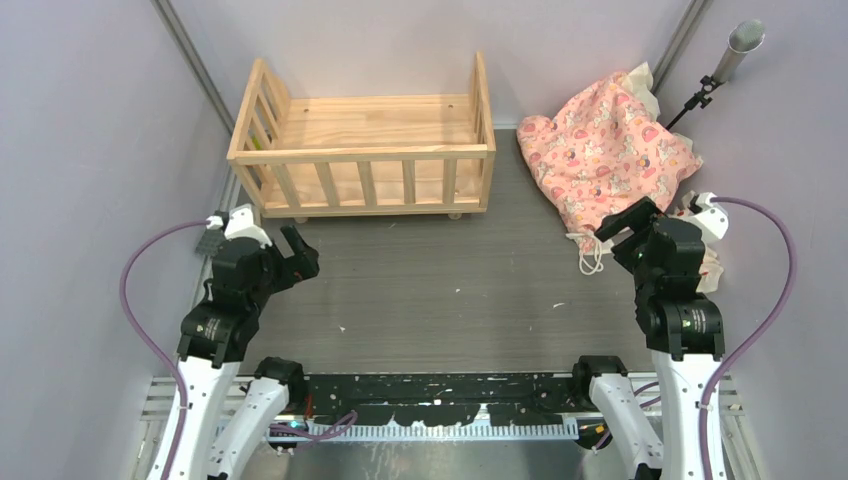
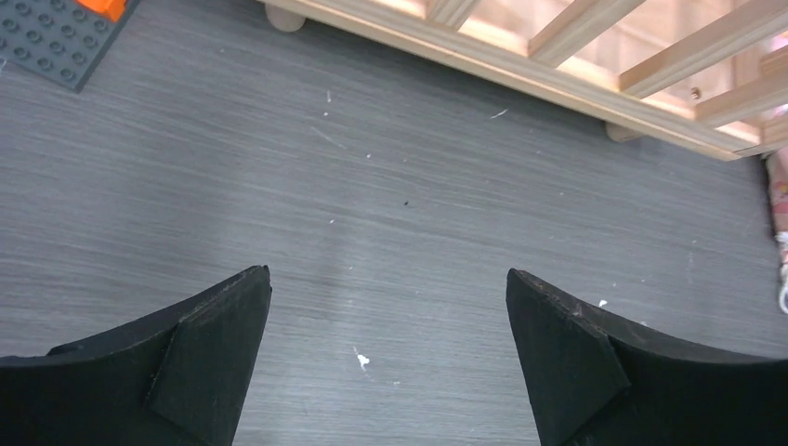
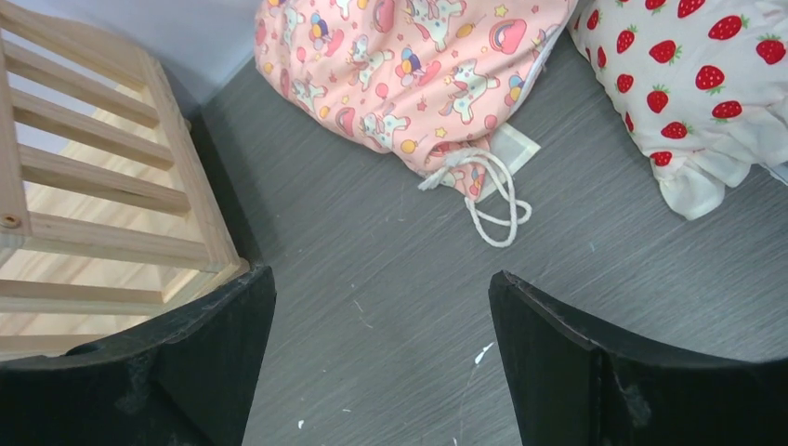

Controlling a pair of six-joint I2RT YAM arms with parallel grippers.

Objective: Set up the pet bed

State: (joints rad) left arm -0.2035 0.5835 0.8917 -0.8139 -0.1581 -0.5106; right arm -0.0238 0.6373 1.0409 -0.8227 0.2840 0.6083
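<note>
The pet bed [image 1: 365, 150] stands upright on its round feet in the upper middle of the overhead view, a little left of centre, at the far side of the grey wood-grain bench [image 1: 440, 290] and close to the back wall, with its long slatted rail facing the arms. Just to its right in that view, with a narrow strip of bench between them, a pink cartoon-print cushion [image 1: 610, 150] lies crumpled on the bench. A looped cream cord [image 3: 492, 200] trails from its near edge onto the surface. A white pillow printed with red strawberries [image 3: 706, 84] lies beside the cushion in the upper right of the right wrist view; from overhead it is mostly hidden behind the right arm. The left claw [image 1: 303, 252] hangs over bare bench at the left of the overhead view, near the bed's near left corner but apart from it. Its jaws are spread wide and hold nothing, and its wrist view shows only bench between the two black fingers [image 2: 214, 362]. In the upper left corner of that view sits a grey studded plate [image 2: 56, 37] with an orange piece [image 2: 104, 6] on it. The right claw [image 1: 628, 228] is at the right of the overhead view, near the cushion's near edge, also spread wide with nothing in it and touching nothing. Its wrist view shows the bed's end rail at the left.
</note>
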